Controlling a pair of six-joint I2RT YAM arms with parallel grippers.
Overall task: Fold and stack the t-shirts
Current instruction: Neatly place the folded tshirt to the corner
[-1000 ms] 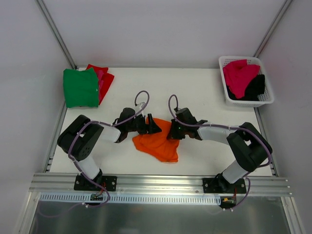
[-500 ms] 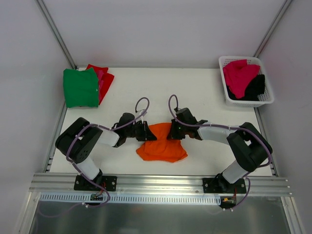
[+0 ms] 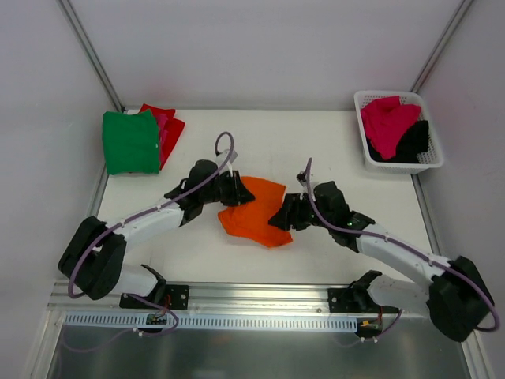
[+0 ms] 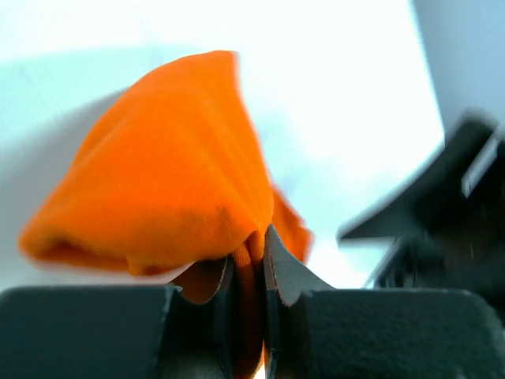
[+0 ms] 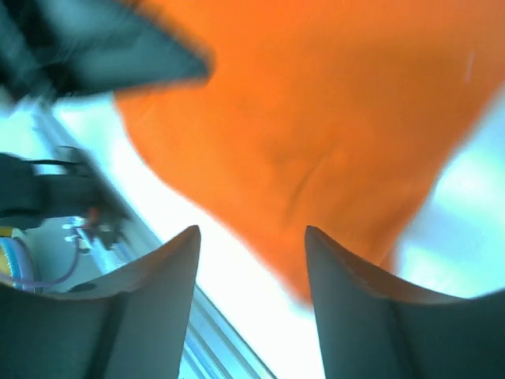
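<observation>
L to R on the table (image 3: 339, 158): left gripper (image 3: 239, 193) pinched shut on the left edge of the bunched orange tee (image 3: 256, 213), cloth spreading rightwards from it twd the right gripper (image 3: 279, 220), jaws approx half open & empty, at the tee's right edge.

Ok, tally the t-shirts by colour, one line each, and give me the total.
orange t-shirt: 1
green t-shirt: 1
red t-shirt: 1
pink t-shirts: 2, one in the basket, one between the green and the red
black t-shirt: 1, in the basket
Total: 6
</observation>
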